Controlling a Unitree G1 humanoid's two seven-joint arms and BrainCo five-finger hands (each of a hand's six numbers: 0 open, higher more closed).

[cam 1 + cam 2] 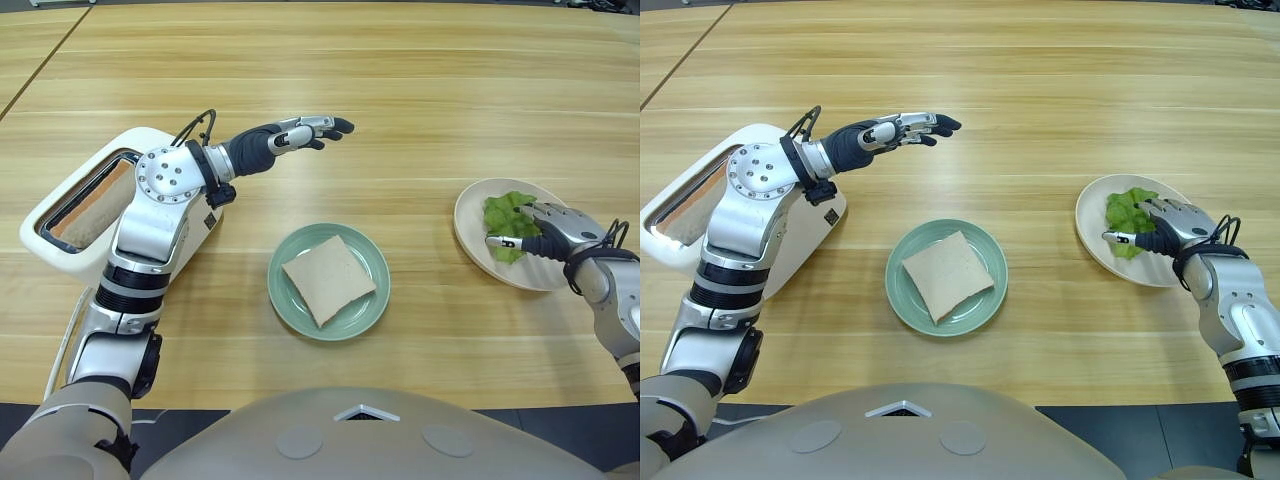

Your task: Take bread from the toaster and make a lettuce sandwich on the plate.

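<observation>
One slice of bread [328,279] lies flat on the green plate [372,247] in the middle of the table. At the left the white toaster [70,190] holds another slice [97,206] in its slot. My left hand [297,134] hovers above the table beyond the toaster, fingers stretched out and holding nothing. Green lettuce [506,215] lies on a beige plate [473,222] at the right. Over that plate my right hand [545,232] hovers just above the lettuce with fingers spread open.
The wooden table [420,80] stretches bare behind the plates. My left forearm [165,190] crosses over the toaster's right end.
</observation>
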